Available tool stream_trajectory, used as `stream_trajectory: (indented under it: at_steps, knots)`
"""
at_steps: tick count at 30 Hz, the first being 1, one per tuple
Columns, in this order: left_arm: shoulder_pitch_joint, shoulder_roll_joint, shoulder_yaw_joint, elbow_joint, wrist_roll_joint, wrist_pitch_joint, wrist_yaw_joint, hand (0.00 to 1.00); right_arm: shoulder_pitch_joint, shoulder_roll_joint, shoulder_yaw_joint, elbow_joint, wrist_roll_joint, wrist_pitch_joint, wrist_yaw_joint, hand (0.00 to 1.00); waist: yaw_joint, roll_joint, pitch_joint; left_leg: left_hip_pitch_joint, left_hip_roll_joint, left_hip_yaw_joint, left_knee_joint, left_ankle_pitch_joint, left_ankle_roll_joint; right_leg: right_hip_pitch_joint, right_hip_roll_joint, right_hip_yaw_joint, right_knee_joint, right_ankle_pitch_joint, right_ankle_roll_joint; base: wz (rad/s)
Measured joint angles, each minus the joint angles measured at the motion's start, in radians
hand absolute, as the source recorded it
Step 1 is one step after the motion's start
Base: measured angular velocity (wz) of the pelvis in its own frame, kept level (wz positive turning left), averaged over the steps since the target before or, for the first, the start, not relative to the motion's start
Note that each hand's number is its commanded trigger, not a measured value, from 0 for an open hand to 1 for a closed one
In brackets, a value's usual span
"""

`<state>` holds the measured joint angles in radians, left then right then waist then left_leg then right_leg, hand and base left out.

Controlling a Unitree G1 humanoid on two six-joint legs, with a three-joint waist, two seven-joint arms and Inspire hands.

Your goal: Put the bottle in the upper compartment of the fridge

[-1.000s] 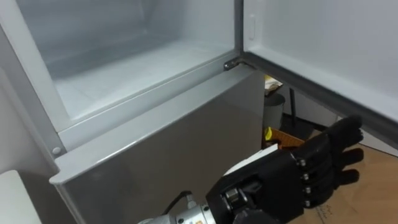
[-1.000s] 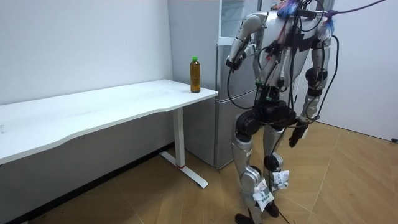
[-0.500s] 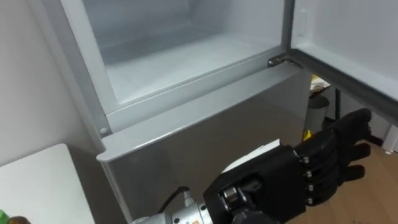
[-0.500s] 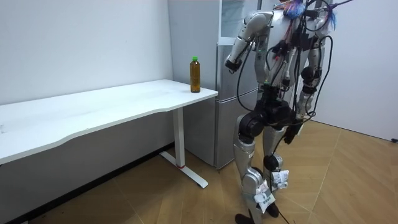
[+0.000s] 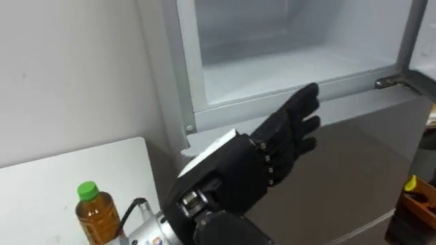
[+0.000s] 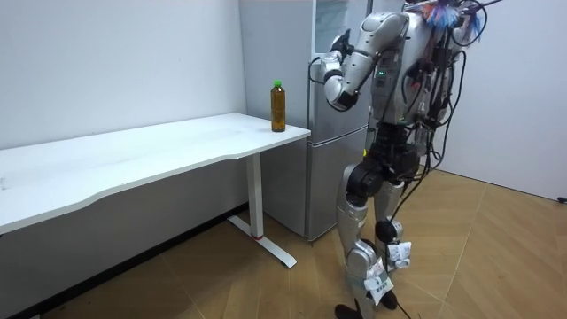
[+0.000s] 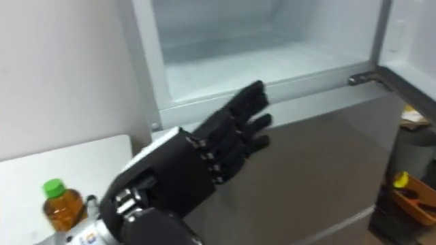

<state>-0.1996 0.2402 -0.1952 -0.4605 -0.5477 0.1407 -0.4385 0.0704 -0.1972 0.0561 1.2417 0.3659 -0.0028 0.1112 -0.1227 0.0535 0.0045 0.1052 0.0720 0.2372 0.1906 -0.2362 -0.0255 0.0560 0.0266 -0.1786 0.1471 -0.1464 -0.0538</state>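
**Bottle on table, hand empty**

Bottle [image 5: 95, 211] stands upright near left on the white table [image 5: 41, 184], green cap on, nothing touching it. Left hand [image 5: 248, 167] is raised in front of the fridge [image 5: 354, 163], fingers straight & a bit spread, holding nothing. Its back faces the camera and its tips point up-right toward the sill of the upper compartment [image 5: 286, 61]. Hand & bottle are well apart.

Upper compartment is open & looks bare inside, w/ its door [image 7: 419, 41] standing off at far right, prob. so the way in is free once the bottle is in hand. Lower door is shut.

Room view: robot stands just beside the fridge. The table corner w/ the bottle is on the room view's left, close to the raised arm.

Judgement: pick not yet begun. Next the hand must go down-left to the bottle & wrap its body approx. mid-height, below the cap, so it won't tip.
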Motion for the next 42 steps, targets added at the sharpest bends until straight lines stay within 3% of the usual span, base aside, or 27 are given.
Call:
stream_trajectory:
  at_steps: [1,4,9,11,13,19,23,28,31,36,42]
  knots:
    - [0.013,0.0,0.031,-0.011,0.012,0.0,0.016,0.0,0.0,0.003,-0.001,-0.001,-0.006,-0.007,0.0,0.0,0.017,0.007,-0.0086,-0.006,0.0,-0.005,0.003,0.0,0.0,-0.002,0.0,-0.005,0.0,-0.001,-0.001,0.15]
    - [0.023,-0.001,0.099,-0.032,0.013,-0.016,0.056,0.0,0.002,0.005,0.0,-0.001,-0.015,-0.018,-0.001,0.0,0.046,0.009,-0.0103,-0.007,0.001,-0.013,0.008,0.003,-0.001,0.003,-0.003,-0.019,0.003,-0.003,-0.003,0.13]
    - [0.057,0.004,0.25,-0.085,0.016,-0.073,0.133,0.0,0.026,0.005,-0.007,-0.007,-0.024,-0.034,-0.009,0.0,0.081,0.012,-0.0104,0.01,-0.002,-0.037,0.007,0.006,-0.002,0.034,-0.005,-0.036,0.003,-0.01,-0.004,0.12]
    - [0.102,0.004,0.311,-0.101,0.008,-0.118,0.176,0.0,0.052,0.004,-0.023,-0.027,-0.02,-0.041,-0.021,0.0,0.103,0.014,-0.0102,0.013,-0.008,-0.051,0.008,0.006,-0.002,0.035,-0.009,-0.045,0.004,-0.018,-0.002,0.12]
    - [0.147,0.003,0.351,-0.112,0.009,-0.139,0.2,0.0,0.063,0.011,-0.038,-0.044,-0.021,-0.042,-0.03,0.0,0.115,0.014,-0.0104,0.013,-0.01,-0.056,0.008,0.006,-0.002,0.031,-0.011,-0.046,0.008,-0.026,-0.001,0.12]
    - [0.22,0.003,0.481,-0.111,0.028,-0.161,0.288,0.0,0.08,0.016,-0.048,-0.05,-0.061,-0.066,-0.046,0.0,0.159,0.012,-0.0085,0.01,-0.015,-0.077,0.008,0.006,-0.002,0.038,-0.018,-0.071,0.01,-0.033,0.002,0.1]
    - [0.268,-0.004,0.568,-0.111,0.061,-0.219,0.37,0.0,0.109,0.032,-0.082,-0.079,-0.062,-0.081,-0.047,0.0,0.165,0.012,-0.0064,0.012,-0.018,-0.084,0.007,0.006,-0.002,0.05,-0.019,-0.076,0.005,-0.036,0.005,0.09]
    - [0.357,-0.045,0.608,-0.096,0.064,-0.236,0.477,0.0,0.146,0.04,-0.111,-0.1,-0.058,-0.086,-0.058,0.0,0.18,0.013,-0.0032,0.014,-0.025,-0.103,-0.005,0.006,-0.002,0.05,-0.026,-0.091,0.007,-0.045,0.01,0.08]
    - [0.373,-0.072,0.644,-0.051,0.088,-0.235,0.528,0.0,0.164,0.047,-0.128,-0.125,-0.063,-0.083,-0.067,0.0,0.188,0.003,0.0016,0.012,-0.027,-0.105,-0.005,0.006,-0.002,0.051,-0.028,-0.096,0.007,-0.047,0.011,0.05]
    - [0.41,-0.075,0.673,0.068,0.095,-0.247,0.621,0.0,0.167,0.051,-0.16,-0.13,-0.12,-0.083,-0.089,0.0,0.19,0.0,0.0021,0.016,-0.03,-0.108,-0.005,0.006,-0.002,0.061,-0.029,-0.1,0.004,-0.049,0.014,0.01]
    - [0.481,-0.084,0.662,0.254,0.18,-0.247,0.65,0.0,0.205,0.049,-0.204,-0.19,-0.169,-0.082,-0.075,0.0,0.195,-0.005,-0.0001,0.027,-0.034,-0.109,-0.004,0.006,-0.002,0.071,-0.034,-0.099,0.004,-0.053,0.017,0.0]
